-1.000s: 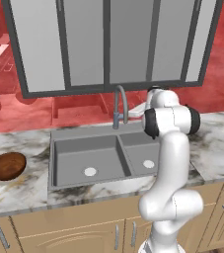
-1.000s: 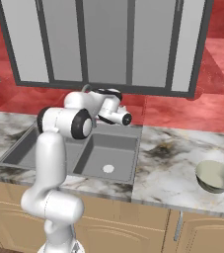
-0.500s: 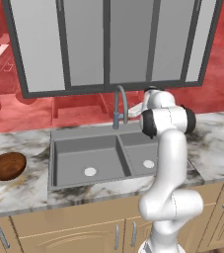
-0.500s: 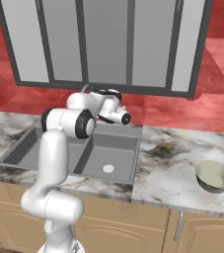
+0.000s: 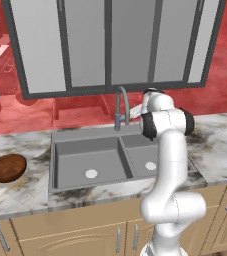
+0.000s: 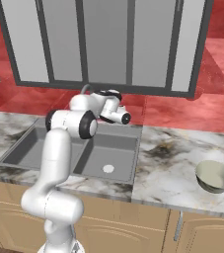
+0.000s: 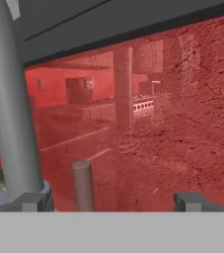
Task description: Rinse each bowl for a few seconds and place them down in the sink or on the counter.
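The dark reddish-brown bowl sits on the counter left of the sink. The pale greenish-beige bowl rests on the counter far to the right. My gripper hangs above the back of the sink, by the faucet, far from both bowls. In the hand view the gripper is open, pointing at the red wall. The faucet pipe stands at the left, and a short grey faucet lever rises between the fingertips, nearer the left one. It holds nothing.
A dark-framed window sits above the red backsplash behind the sink. Light wooden cabinets run under the counter. Each basin has a white drain.
The arm has shifted only slightly near the faucet. Both bowls lie where they were, and the gripper stays open.
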Available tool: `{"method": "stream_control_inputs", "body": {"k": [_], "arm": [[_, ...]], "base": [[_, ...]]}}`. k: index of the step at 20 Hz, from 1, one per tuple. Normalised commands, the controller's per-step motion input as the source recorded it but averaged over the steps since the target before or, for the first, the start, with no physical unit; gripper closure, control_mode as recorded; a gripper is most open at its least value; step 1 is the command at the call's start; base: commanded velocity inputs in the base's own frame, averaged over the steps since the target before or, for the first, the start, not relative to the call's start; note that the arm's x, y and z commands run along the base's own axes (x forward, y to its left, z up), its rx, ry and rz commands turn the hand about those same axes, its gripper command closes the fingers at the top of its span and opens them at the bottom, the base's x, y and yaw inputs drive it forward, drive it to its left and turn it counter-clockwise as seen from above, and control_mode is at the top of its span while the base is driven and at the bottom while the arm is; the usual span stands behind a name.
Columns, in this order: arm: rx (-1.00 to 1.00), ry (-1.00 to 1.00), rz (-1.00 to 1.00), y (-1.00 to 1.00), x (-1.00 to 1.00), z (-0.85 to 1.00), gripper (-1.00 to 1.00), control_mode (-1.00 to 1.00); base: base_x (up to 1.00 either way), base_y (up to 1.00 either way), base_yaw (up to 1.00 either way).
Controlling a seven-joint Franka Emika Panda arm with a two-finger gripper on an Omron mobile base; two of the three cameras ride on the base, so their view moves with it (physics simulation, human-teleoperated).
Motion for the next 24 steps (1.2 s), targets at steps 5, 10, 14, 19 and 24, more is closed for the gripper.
{"method": "stream_control_inputs", "body": {"k": [5,10,14,19,24], "arm": [[0.01,0.0,0.0,0.0,0.28,-0.12,-1.0,-1.0],[0.01,0.0,0.0,0.0,0.27,-0.12,-1.0,-1.0],[0.01,0.02,0.0,0.0,0.25,-0.11,-1.0,-1.0],[0.01,0.03,0.0,0.06,0.24,-0.1,1.0,-1.0],[0.0,0.02,-0.01,0.13,0.18,-0.14,1.0,-1.0]], "base": [[0.0,0.0,0.0],[0.0,0.0,0.0],[0.0,0.0,0.0],[0.0,0.0,0.0],[0.0,0.0,0.0]]}}
